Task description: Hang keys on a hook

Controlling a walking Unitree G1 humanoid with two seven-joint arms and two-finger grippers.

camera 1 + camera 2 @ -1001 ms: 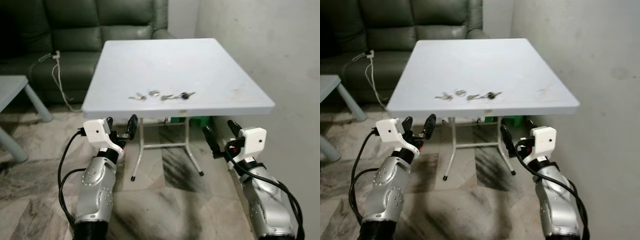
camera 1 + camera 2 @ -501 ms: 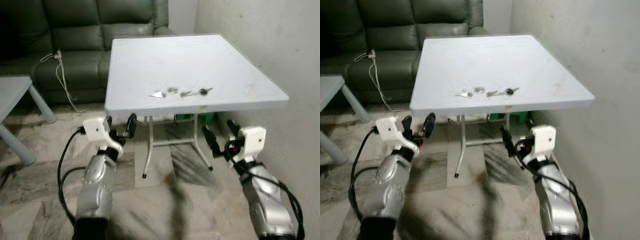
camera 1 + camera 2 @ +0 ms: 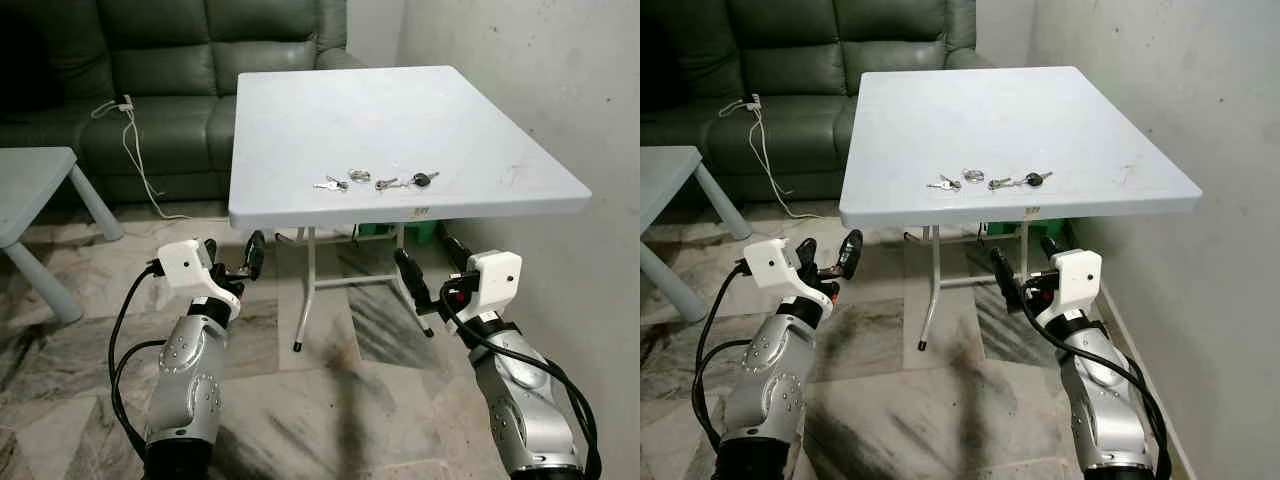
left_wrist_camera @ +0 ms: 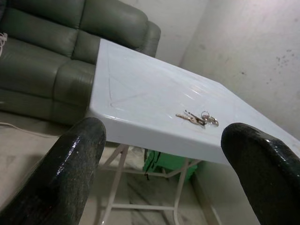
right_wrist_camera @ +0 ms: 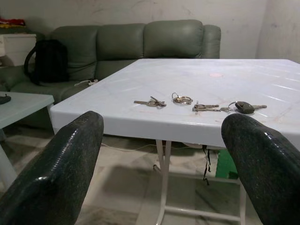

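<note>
Both end effectors, left (image 3: 237,262) and right (image 3: 428,268), gape empty above table (image 3: 300,205) height; flat keys (image 3: 375,182) may skid away.

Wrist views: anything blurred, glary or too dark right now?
Left wrist view: the left tool's fingers are soft and out of focus up close, the table has a mild sheen, and the keys are small but legible. Right wrist view: evenly lit, keys sharp, the right tool's fingers blurred in the foreground. Eye views: sharp, with no motion blur.
</note>
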